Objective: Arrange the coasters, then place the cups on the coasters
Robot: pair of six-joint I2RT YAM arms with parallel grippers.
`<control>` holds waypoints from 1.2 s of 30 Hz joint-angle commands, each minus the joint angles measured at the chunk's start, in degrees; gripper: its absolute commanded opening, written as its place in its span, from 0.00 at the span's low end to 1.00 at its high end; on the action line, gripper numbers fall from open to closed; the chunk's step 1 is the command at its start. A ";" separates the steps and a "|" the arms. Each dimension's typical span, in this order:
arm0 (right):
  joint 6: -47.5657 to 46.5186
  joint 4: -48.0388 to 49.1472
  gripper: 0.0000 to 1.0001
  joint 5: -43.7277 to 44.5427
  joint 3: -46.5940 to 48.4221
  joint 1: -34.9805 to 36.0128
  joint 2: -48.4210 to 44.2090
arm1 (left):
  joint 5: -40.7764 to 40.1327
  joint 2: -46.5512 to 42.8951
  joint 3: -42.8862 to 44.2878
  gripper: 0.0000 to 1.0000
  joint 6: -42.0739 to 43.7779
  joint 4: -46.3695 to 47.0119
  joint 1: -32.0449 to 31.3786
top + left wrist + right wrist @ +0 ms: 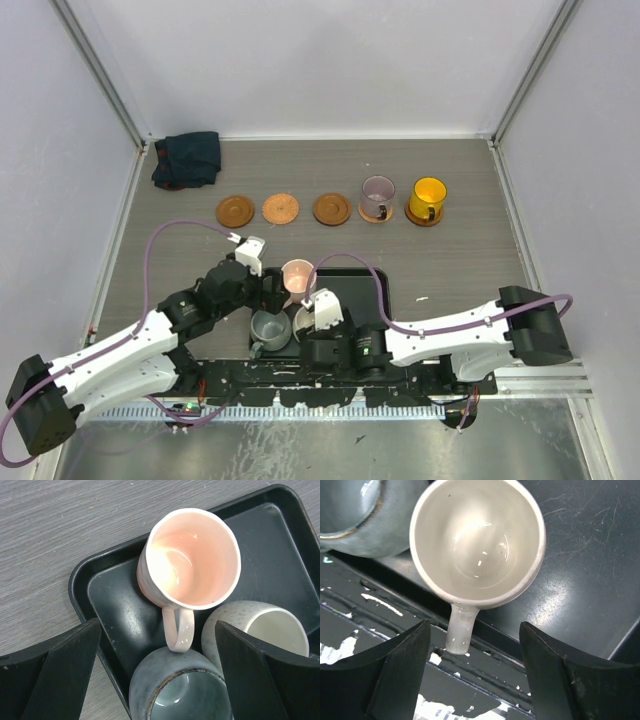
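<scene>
Cups point(298, 276) and coasters point(281, 208) share a grey wood-grain table point(450, 270); a black rectangular tray point(365, 290) lies at its near edge, between the two arms; a dark teal cloth point(187, 158) sits bunched in the far left corner. Three cups stand upright and close together in the tray's left end: the pink cup point(192, 555) farthest from the arm bases, the grey-green cup point(175, 690) and the cream-white cup point(477, 540) nearer; the pink handle seems to touch the grey-green rim, though the angle leaves that unsure. The left gripper point(157, 625) hovers over these three, jaws spread wide and pinching nothing; the right gripper point(473, 627) hangs above the cream-white cup, jaws apart on either side of its handle and clear of it. Five coasters form a row along the far side; the three on the left are bare; the mauve cup point(377, 193) stands on the fourth and the yellow cup point(427, 197) on the fifth.
</scene>
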 commanded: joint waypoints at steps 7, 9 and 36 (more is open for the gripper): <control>5.07 1.10 0.58 5.95 1.12 0.34 2.98 | -0.63 -0.50 -1.43 0.98 -0.18 2.06 -0.19; 4.90 1.11 0.57 5.85 1.39 0.27 3.58 | -0.67 -0.55 -1.57 0.98 -0.18 2.24 -0.19; 2.59 2.73 0.44 3.41 3.28 -0.93 9.67 | -0.30 -0.34 -1.58 0.98 0.26 2.95 -0.26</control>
